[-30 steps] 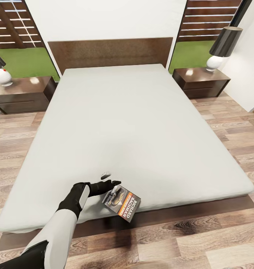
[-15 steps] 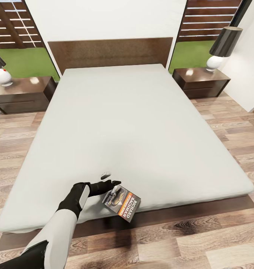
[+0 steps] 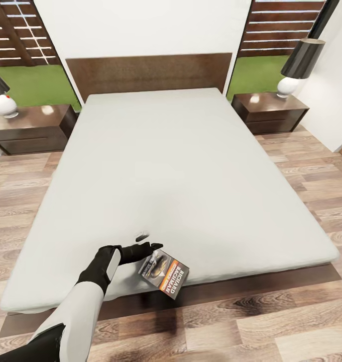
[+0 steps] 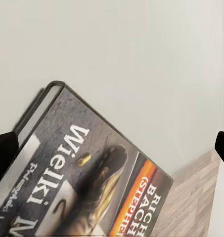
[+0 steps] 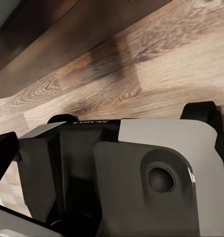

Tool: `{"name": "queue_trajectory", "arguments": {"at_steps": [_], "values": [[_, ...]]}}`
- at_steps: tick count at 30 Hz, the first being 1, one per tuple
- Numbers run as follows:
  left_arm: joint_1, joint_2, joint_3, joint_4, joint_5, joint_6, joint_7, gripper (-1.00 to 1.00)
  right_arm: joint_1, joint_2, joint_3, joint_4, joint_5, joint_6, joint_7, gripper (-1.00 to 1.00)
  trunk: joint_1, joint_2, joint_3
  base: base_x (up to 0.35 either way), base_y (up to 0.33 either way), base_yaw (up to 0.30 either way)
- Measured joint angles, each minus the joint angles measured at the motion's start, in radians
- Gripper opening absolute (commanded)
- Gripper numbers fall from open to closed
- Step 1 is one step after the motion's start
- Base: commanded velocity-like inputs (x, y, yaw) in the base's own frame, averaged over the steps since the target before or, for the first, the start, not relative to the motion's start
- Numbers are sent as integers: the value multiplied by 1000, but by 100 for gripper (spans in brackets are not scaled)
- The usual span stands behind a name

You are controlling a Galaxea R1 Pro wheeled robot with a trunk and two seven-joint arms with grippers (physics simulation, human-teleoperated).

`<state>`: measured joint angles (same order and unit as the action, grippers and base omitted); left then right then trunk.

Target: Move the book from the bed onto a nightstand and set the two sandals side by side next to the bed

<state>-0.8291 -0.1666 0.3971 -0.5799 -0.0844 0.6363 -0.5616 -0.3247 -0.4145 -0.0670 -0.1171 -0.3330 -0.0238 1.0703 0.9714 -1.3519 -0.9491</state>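
Your left gripper (image 3: 146,250) has its jaws wide open at one corner of the book (image 3: 165,273), which hangs past the bed (image 3: 191,166) edge at 6 o'clock; such a shallow hold could let it slip while you carry it to the nightstand (image 3: 27,128) at 10 o'clock.

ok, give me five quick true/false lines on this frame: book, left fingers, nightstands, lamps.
1. The thin dark paperback with the orange band sits at the foot edge of the pale grey mattress. True.
2. The paperback lies on the left dark brown nightstand. False: it is at the bed's foot edge.
3. The left gripper has its black fingers beside the paperback. True.
4. Each nightstand carries a white-based lamp. True.
5. The right dark brown nightstand stands at the foot of the bed. False: it flanks the headboard.
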Motion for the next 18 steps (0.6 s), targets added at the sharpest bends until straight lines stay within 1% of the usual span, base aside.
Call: {"name": "queue_trajectory", "arguments": {"at_steps": [18], "values": [[0,1,1,0,0,0,0,100,0,0,0,0,0,0,0,100,-69,126,56,0,0,0]]}}
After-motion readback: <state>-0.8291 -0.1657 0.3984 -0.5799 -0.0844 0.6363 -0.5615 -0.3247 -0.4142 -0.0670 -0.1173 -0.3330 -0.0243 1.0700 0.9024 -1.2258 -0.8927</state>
